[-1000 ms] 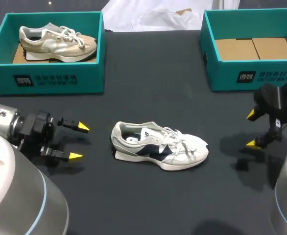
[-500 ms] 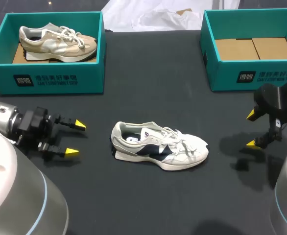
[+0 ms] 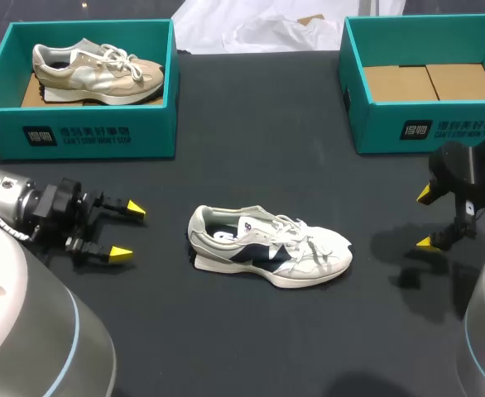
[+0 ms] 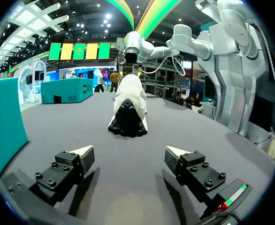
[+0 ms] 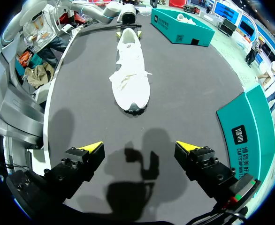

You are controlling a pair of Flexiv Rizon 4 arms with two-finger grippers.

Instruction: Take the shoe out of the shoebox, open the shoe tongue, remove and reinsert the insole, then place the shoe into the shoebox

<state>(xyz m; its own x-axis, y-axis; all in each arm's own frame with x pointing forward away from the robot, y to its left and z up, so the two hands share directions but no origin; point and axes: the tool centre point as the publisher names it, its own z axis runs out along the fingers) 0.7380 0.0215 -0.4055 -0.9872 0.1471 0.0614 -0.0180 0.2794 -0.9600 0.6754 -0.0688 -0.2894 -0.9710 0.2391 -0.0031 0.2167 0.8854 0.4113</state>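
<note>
Left pincer (image 3: pixel 127 231) stood wide open and empty, low over the table (image 3: pixel 251 157), tips toward the heel of the white-and-navy shoe (image 3: pixel 267 248). The shoe sat upright on its sole on the table, outside both boxes, between my two arms, with its toe toward my right side. My right pincer (image 3: pixel 424 218) was likewise wide and empty, apart from the toe, near the front wall of the right shoebox (image 3: pixel 375 132), which showed only its cardboard floor; the left shoebox (image 3: pixel 85 136), at the far left, held a beige shoe (image 3: pixel 98 70).
</note>
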